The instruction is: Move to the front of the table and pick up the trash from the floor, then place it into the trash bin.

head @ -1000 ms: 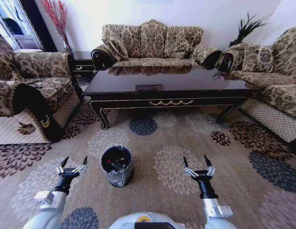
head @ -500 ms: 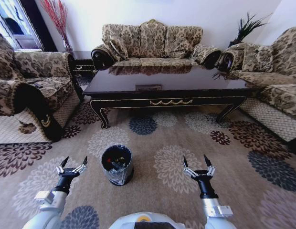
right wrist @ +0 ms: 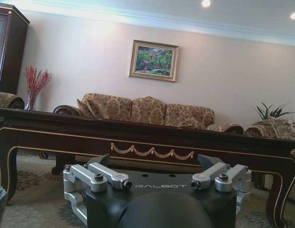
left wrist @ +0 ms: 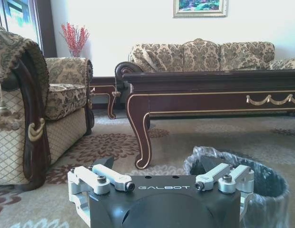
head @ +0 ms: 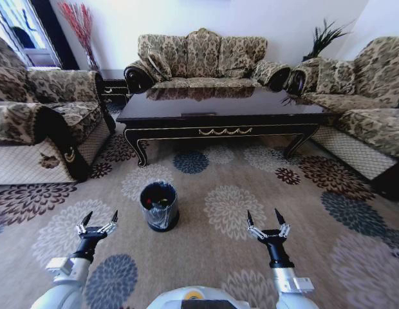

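Observation:
The long dark table with its gold scroll ornament stands across the room ahead of me, also seen as table and table. On the carpet before it stands the round black trash bin with a shiny liner, close beside my left gripper as bin. Small bits of trash lie inside it, too small to tell apart. My left gripper hangs open and empty to the bin's left. Out to the right, over bare carpet, my right gripper is open and empty.
Patterned sofas ring the table: an armchair on the left, a sofa behind, another sofa on the right. A small dark side table fills the back left corner. Flowered carpet spreads between me and the table.
The whole head view has shifted: table, bin and sofas now sit farther off, so the camera has backed away. Both grippers hold the same open pose.

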### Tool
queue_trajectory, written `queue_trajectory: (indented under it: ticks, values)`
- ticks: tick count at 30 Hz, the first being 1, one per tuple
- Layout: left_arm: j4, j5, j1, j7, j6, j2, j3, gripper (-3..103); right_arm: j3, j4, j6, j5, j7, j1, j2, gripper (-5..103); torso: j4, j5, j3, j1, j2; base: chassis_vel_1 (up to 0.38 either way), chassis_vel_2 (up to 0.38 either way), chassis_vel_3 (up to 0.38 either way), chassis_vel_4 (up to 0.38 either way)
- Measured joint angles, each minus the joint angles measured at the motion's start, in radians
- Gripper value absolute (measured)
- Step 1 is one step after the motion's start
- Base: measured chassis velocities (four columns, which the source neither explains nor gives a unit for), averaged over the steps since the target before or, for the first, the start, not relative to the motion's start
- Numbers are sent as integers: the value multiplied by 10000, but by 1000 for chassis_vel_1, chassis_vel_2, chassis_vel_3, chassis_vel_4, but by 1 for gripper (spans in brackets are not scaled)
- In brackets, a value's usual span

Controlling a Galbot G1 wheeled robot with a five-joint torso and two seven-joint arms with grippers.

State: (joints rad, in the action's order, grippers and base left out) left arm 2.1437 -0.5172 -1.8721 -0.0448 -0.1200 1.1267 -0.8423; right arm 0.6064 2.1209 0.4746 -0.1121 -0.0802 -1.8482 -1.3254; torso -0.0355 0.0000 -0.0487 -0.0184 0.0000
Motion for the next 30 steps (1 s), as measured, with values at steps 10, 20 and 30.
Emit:
queue_trajectory:
  ticks: [10,20,30]
  values:
    - [0,0,0,-1,1,-1,0,100,-1,0,0,-1,0,0,0,100,0,0,-1,0,0,189,-177,-182,175]
    - [0,-1,0,-1,1,-1,0,100,-1,0,0,-2,0,0,0,100,0,-1,0,0,0,221,-221,-206,218]
    - [0,0,0,-1,2,-1,0,100,-1,0,0,-2,0,0,1,100,0,0,0,1,-1,205,-205,-215,205]
